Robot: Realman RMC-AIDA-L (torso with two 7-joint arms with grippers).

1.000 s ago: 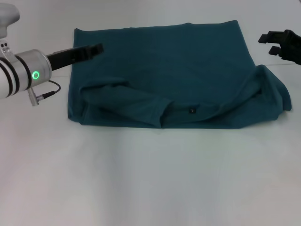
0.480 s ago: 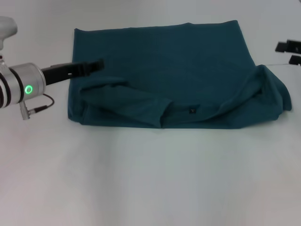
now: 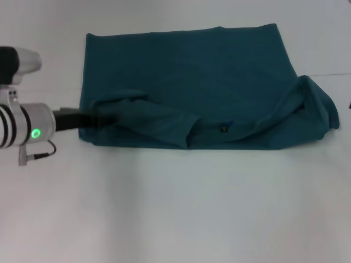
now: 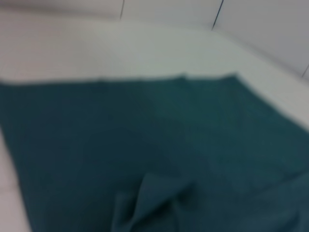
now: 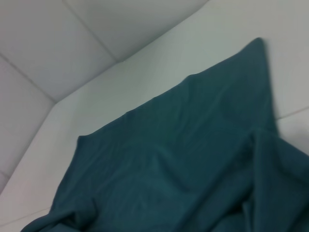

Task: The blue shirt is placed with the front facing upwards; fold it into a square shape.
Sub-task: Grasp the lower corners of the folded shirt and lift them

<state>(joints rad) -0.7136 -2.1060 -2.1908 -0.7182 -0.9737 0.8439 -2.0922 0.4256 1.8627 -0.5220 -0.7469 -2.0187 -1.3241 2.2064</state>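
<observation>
Left claw sits low at the shirt's near-left edge by the folded sleeve; can't tell if it's wide or pinching. Shirt lies part-folded across the table, collar side nearest. Soft, light, floppy, prob. drags, so grab hems and corners. Right claw out of view.

Blue shirt: dark teal, lay partly folded on white surface, far portion flat, left sleeve bunched inward along near edge, right sleeve bunched out past right side.
</observation>
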